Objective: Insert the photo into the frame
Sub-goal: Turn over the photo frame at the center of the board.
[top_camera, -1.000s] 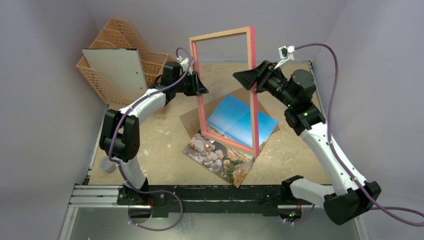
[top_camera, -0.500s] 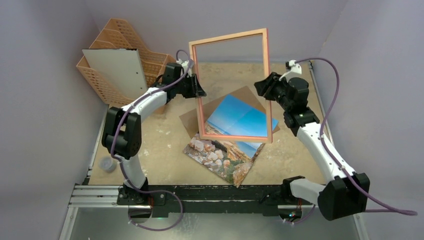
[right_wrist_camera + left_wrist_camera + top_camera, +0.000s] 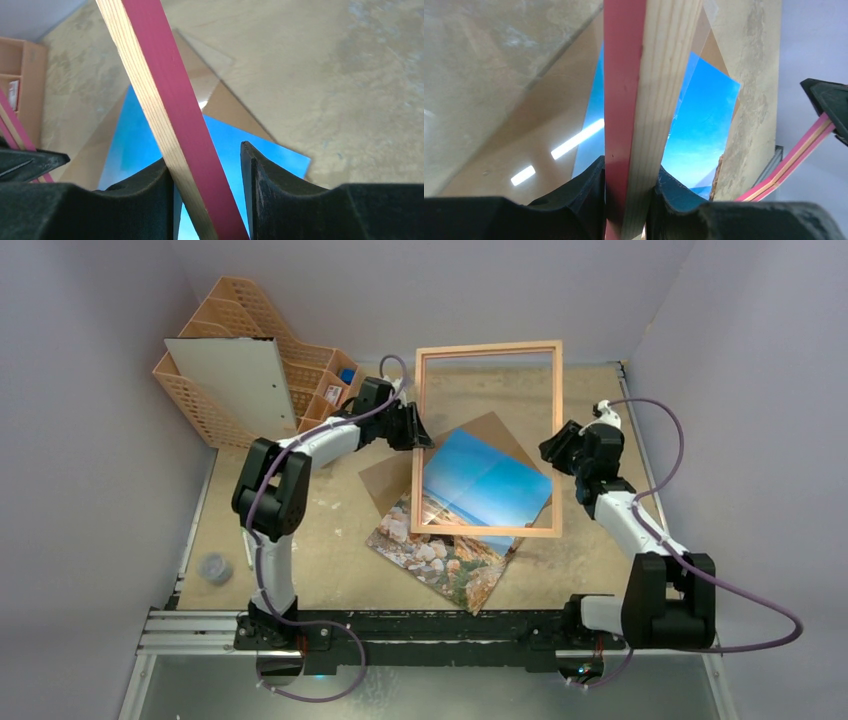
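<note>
The frame (image 3: 488,348) is held roughly level above the table, pale wood reverse side up. Under it the photo (image 3: 445,565) lies on the brown backing board (image 3: 385,480), its blue sky showing through the pane and its rocky end sticking out toward me. My left gripper (image 3: 415,430) is shut on the frame's left bar (image 3: 644,100), which fills the jaws (image 3: 629,180). My right gripper (image 3: 555,452) holds the right bar (image 3: 170,100), which runs aslant between the jaws (image 3: 207,170), with a small gap at the right fingertip.
An orange desk organiser (image 3: 230,330) stands at the back left with a white board (image 3: 235,380) leaning on it. A small clear cup (image 3: 213,567) sits near the left front edge. Walls close in on both sides.
The frame has turned from standing nearly upright to lying roughly level over the photo, and has shifted right. Both arms moved right with it, and the right arm has dropped lower.
</note>
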Tool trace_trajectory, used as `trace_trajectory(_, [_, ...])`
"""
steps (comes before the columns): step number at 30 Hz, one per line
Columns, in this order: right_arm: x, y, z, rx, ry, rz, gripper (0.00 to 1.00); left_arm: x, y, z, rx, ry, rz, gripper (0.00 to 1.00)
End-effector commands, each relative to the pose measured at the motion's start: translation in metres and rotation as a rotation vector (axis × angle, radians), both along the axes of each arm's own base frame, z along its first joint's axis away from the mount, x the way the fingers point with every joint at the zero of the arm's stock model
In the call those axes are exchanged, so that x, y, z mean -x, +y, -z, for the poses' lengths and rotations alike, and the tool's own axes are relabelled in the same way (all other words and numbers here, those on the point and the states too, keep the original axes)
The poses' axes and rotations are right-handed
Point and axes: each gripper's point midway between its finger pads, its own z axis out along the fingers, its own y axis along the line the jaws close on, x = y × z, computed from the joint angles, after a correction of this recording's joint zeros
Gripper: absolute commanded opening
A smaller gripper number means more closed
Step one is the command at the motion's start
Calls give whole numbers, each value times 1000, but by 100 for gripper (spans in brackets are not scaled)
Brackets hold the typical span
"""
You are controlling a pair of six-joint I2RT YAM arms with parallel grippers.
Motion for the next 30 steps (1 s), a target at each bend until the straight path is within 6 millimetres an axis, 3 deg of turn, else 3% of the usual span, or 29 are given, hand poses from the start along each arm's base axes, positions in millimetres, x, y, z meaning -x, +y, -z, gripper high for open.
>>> trace_trajectory(1, [-6, -29, 7, -17, -16, 144, 46, -14, -47, -51, 209, -67, 47, 0])
trace_trajectory(12, [-7, -81, 56, 26, 87, 338, 51, -7, -97, -25, 266, 18, 71, 0])
trace_trajectory(17, [-4, -92, 57, 4, 71, 408, 65, 0, -106, -10, 247, 30, 85, 0])
trace_trajectory(22, [-7, -100, 67, 14, 111, 436, 68, 2, -111, 1, 240, 45, 83, 0])
trace_trajectory(30, [-11, -115, 79, -10, 129, 449, 73, -7, -118, 0, 228, 39, 87, 0])
